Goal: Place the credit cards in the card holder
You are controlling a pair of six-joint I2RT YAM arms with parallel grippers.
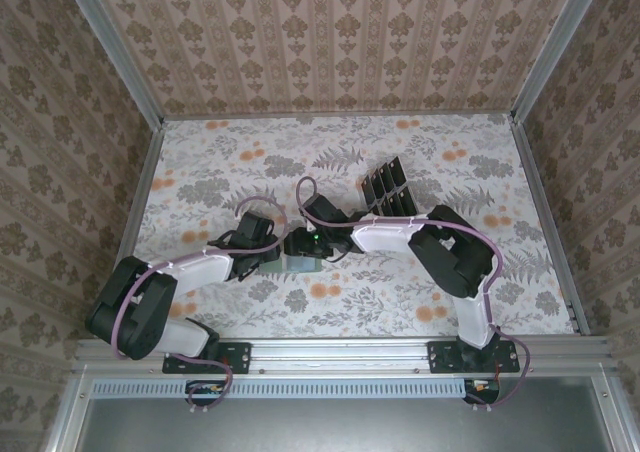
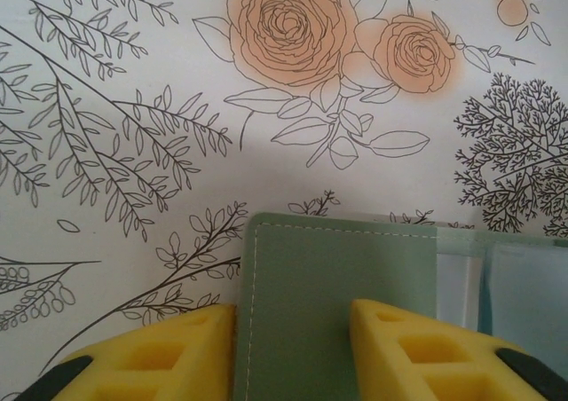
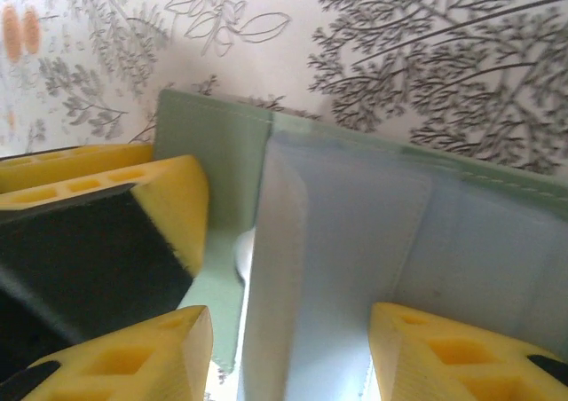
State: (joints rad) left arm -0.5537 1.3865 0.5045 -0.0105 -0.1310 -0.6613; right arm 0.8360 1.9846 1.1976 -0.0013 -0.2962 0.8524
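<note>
Yellow fingers (image 2: 417, 352) of the left gripper (image 2: 291, 319) stand spread, one resting on the card holder (image 2: 337, 268), which I judge pins it open on the table (image 1: 480, 172) while the right gripper (image 3: 288, 323), jaws parted and empty, straddles its grey pocket (image 3: 355, 241); credit cards (image 1: 385, 187) stand near, beyond it.

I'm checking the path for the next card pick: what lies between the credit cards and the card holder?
In the top external view, the right arm's black wrist crosses between the credit cards and the card holder.
</note>
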